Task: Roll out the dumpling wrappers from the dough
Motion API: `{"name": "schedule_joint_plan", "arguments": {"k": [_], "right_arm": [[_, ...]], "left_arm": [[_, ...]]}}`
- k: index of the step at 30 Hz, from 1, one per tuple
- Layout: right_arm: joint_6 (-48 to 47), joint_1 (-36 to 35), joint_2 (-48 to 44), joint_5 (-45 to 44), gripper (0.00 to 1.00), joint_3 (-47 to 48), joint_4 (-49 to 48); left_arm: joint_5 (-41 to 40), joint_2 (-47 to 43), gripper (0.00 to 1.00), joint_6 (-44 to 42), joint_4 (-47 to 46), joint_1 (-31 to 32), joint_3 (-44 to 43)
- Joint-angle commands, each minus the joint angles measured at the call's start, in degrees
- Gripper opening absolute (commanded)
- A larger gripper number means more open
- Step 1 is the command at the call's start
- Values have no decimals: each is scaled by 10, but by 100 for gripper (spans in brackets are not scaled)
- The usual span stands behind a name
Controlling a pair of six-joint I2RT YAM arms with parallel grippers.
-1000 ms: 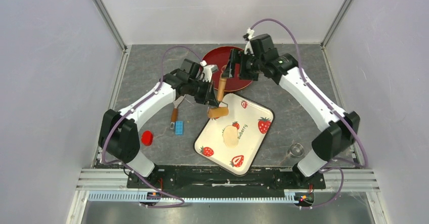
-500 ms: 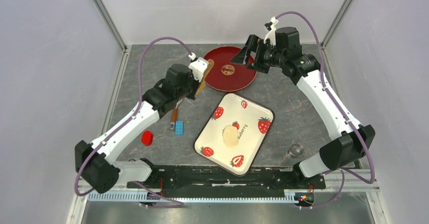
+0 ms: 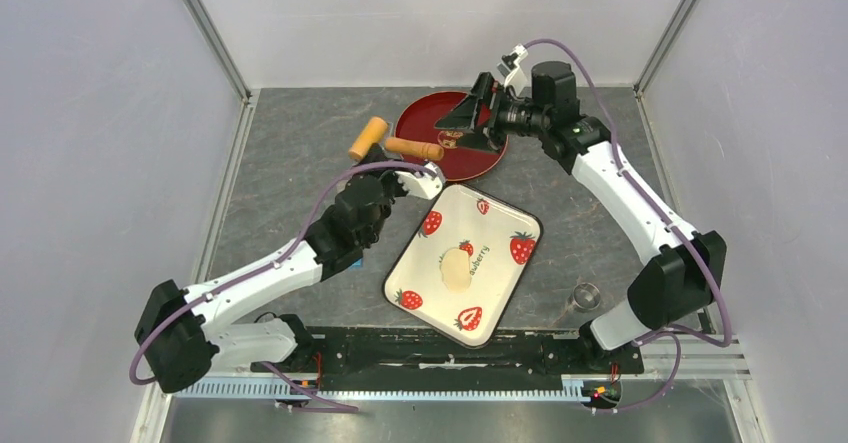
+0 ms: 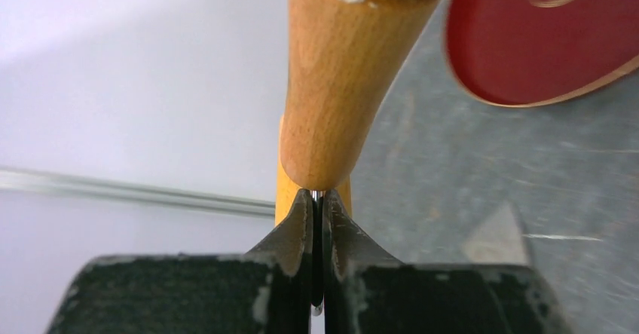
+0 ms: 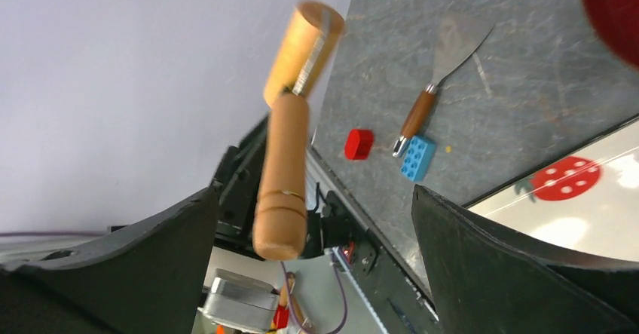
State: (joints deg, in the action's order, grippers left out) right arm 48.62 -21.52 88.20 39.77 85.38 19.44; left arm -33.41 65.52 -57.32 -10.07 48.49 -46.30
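Note:
The dough (image 3: 456, 268) is a flattened pale oval lying on the strawberry tray (image 3: 505, 283). No dumpling wrapper disc shows. My left gripper (image 3: 399, 165) is shut on the thin metal rod of the tan wooden roller (image 3: 395, 145) and holds it in the air left of the red plate (image 3: 452, 166). In the left wrist view the fingertips (image 4: 305, 213) pinch the pin just under the roller handle (image 4: 339, 78). My right gripper (image 3: 468, 126) is open and empty over the red plate. In the right wrist view the roller (image 5: 286, 160) hangs beyond its spread fingers (image 5: 173, 236).
A scraper with a wooden handle (image 5: 433, 85), a blue brick (image 5: 417, 157) and a red cap (image 5: 359, 144) lie on the grey table left of the tray. A small metal ring cutter (image 3: 587, 295) sits at the near right. The red plate also shows in the left wrist view (image 4: 542, 47).
My left arm has swung the roller from over the tray's far corner to the left of the plate and lifted it higher. My right gripper rose, then returned over the plate.

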Motion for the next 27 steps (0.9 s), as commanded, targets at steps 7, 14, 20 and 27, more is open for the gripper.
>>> {"name": "schedule_joint_plan", "arguments": {"k": [7, 14, 20, 27], "right_arm": [[171, -58, -3, 52, 98, -92, -279], [196, -73, 35, 53, 97, -67, -322], [222, -91, 66, 53, 81, -57, -360], [247, -99, 81, 58, 53, -46, -390]], "left_arm": [[-90, 39, 2, -353, -449, 16, 52], [-95, 35, 2, -344, -424, 18, 39], [-102, 34, 2, -327, -410, 19, 42], [-111, 36, 2, -322, -407, 19, 44]]}}
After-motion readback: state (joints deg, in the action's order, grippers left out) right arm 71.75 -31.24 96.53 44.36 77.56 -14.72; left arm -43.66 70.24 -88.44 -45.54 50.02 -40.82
